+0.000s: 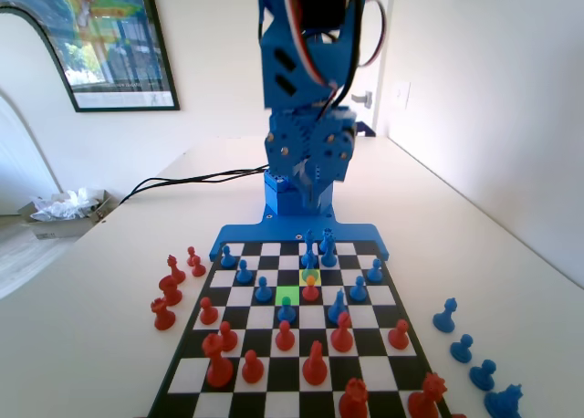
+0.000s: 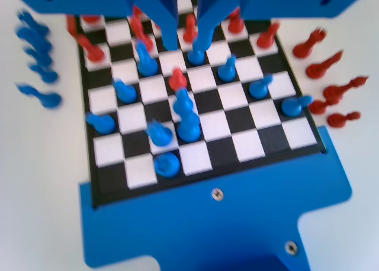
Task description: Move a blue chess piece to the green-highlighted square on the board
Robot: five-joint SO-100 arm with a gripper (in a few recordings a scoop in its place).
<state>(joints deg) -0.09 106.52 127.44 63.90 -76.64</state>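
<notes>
The board lies chequered before the blue arm. Its green-highlighted square is bare, with a yellow-lit square diagonally behind it. A red piece stands right of the green square, and a small blue chess piece stands just behind that, about on the yellow square. In the wrist view this blue piece stands below the red one. My gripper hangs high above the board's middle rows, almost closed, with nothing between its jaws. In the fixed view the gripper is raised over the board's far end.
Other blue pieces crowd the far rows and red pieces the near rows. Captured red pieces stand on the table left of the board in the fixed view, captured blue ones on the right. A tray of paper sits far left.
</notes>
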